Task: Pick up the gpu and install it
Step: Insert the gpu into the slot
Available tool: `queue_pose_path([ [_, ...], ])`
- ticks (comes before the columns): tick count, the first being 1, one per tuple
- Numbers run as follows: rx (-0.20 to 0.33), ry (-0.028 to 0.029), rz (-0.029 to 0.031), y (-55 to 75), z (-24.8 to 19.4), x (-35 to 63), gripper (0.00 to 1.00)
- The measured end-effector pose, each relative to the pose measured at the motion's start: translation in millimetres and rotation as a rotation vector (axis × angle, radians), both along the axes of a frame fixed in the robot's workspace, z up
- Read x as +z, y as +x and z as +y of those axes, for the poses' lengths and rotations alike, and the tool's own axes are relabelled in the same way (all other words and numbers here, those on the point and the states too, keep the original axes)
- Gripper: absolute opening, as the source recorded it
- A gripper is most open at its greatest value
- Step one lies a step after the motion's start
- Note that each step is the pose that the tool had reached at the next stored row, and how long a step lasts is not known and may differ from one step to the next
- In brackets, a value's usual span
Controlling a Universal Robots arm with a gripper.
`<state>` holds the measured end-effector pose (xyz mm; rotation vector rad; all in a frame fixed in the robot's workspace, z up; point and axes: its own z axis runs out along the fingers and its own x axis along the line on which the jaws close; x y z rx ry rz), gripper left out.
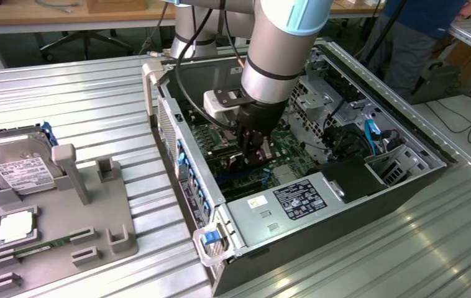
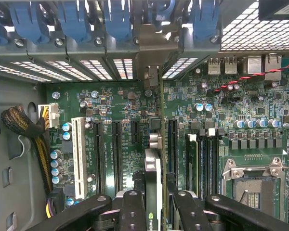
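I see the hand [image 2: 154, 204] deep inside the case [image 1: 168, 124], with walls close all round and blue clips [image 2: 118, 21] lining the rear wall. It pinches the gpu [image 2: 152, 168], which stands on edge over the motherboard [image 2: 111, 101] between black slots. The card's long axis runs from the hand toward the clips, with the bracket end at the rear wall.

Silver hard drive [image 1: 22, 169] in grey holder [image 1: 107, 205] on ribbed metal table [image 1: 69, 93]

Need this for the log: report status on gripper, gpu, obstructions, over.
Gripper shut on gpu, inside the PC case. Card edge-on over motherboard slots. Cable bundle lies apart from it.
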<state>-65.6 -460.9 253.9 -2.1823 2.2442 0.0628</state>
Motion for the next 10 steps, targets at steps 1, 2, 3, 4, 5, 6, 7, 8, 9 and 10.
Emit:
queue_pose_path([
  [1, 0.000, 0.0000, 0.0000, 0.0, 0.0, 0.0, 0.27],
  [2, 0.000, 0.0000, 0.0000, 0.0, 0.0, 0.0, 0.27],
  [3, 0.000, 0.0000, 0.0000, 0.0, 0.0, 0.0, 0.27],
  [4, 0.000, 0.0000, 0.0000, 0.0, 0.0, 0.1, 0.27],
  [5, 0.000, 0.0001, 0.0000, 0.0, 0.0, 0.2, 0.27],
  [6, 0.000, 0.0004, -0.0001, 0.0, 0.0, 0.6, 0.27],
  [7, 0.000, 0.0006, -0.0002, 0.0, 0.0, 1.0, 0.27],
  [8, 0.000, 0.0005, -0.0001, 0.0, 0.0, 1.5, 0.27],
  [9, 0.000, 0.0003, 0.0000, 0.0, 0.0, 2.4, 0.27],
  [10, 0.000, 0.0001, 0.0001, 0.0, 0.0, 3.3, 0.27],
])
